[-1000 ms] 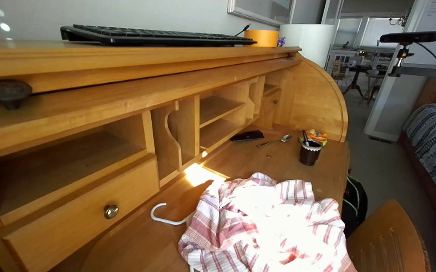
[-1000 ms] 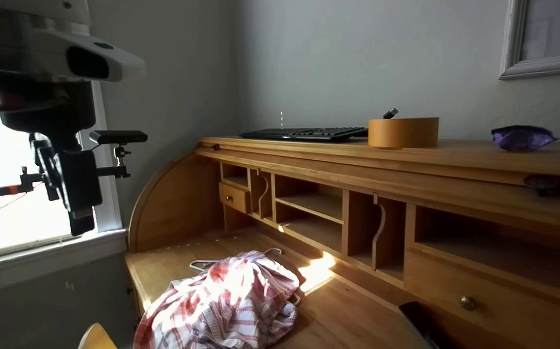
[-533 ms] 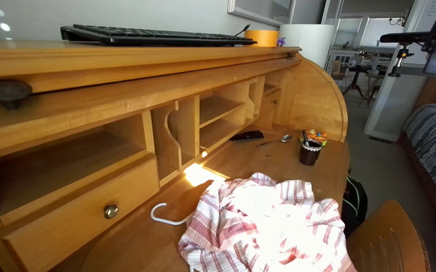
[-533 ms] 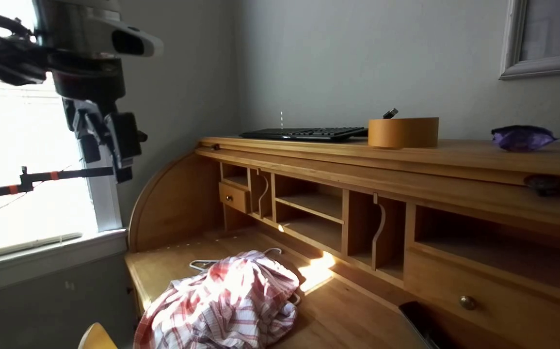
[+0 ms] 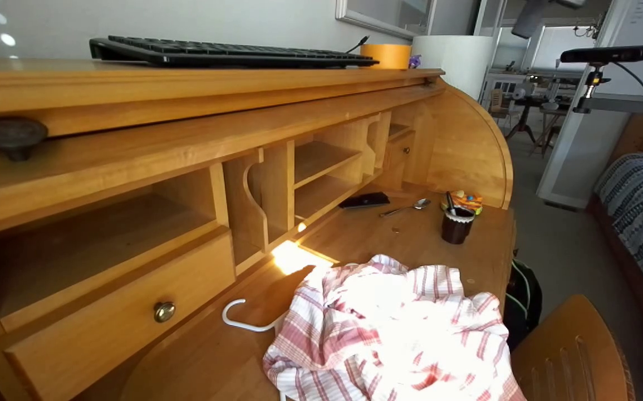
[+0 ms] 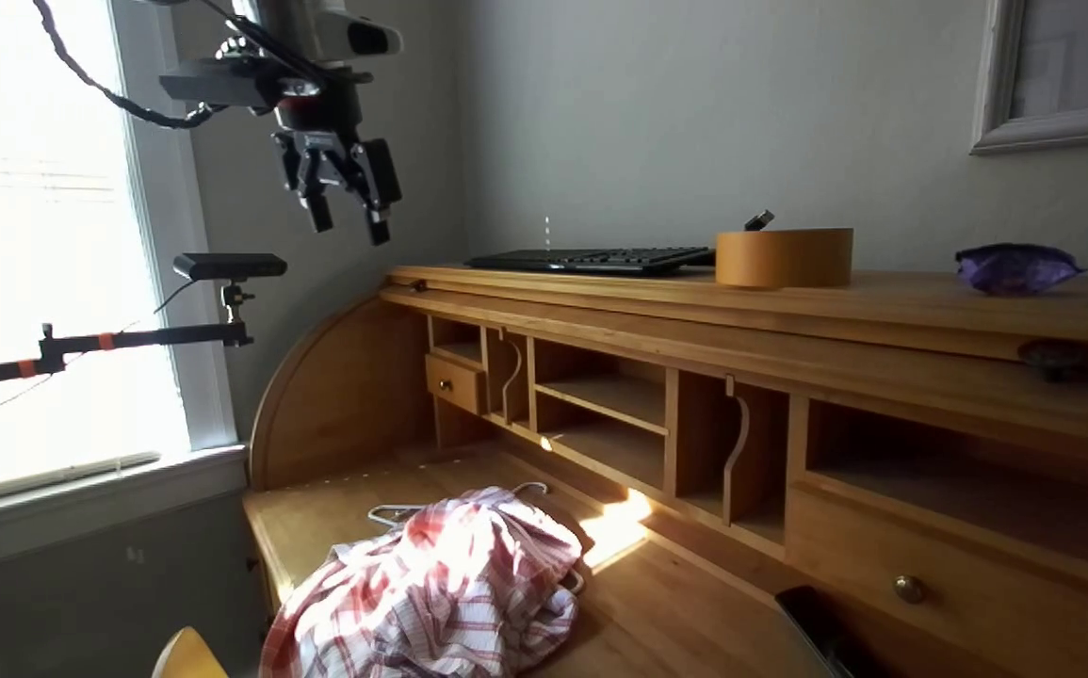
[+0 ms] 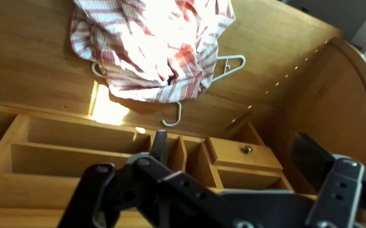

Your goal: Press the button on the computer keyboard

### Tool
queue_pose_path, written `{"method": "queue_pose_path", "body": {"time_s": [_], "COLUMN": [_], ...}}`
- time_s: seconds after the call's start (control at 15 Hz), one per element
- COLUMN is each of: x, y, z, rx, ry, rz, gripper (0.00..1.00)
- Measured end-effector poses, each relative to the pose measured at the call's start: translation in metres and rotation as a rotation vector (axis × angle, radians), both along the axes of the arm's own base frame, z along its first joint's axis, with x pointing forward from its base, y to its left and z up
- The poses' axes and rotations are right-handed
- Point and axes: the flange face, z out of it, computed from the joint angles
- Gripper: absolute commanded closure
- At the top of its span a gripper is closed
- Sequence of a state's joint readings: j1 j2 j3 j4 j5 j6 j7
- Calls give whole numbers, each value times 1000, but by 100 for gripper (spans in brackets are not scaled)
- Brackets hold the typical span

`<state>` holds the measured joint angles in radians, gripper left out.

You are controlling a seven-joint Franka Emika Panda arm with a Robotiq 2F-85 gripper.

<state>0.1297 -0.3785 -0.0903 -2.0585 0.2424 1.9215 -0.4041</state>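
Computer keyboard (image 6: 591,261) sits upper middle in an exterior view, claw (image 6: 349,232) upper left, jaws apart. Approach step, I reckon; next, ease over that keyboard, press down.

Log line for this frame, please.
long flat black computer keyboard: atop light-brown wooden desk | black two-finger gripper: open, empty | contact: none | pressing: no

Window (image 6: 35,245) and cloth (image 5: 399,328) glare white

Keyboard (image 5: 232,55): plastic (mainly matt); desk (image 5: 366,236): wood; garment (image 5: 393,334): cloth; 2 drawer knobs (image 5: 164,312): glossy metal
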Motion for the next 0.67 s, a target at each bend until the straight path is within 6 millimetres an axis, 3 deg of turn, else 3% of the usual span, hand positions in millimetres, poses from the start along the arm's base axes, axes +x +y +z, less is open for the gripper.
{"method": "queue_pose_path", "body": {"time_s": [0.07, 0.4, 0.67], "x": [13, 64, 92], "y": [7, 26, 27], "z": [9, 51, 71], "rx": [2, 19, 46], "ry": [-22, -117, -162], "rz": [-16, -84, -180], "gripper": [25, 65, 95]}}
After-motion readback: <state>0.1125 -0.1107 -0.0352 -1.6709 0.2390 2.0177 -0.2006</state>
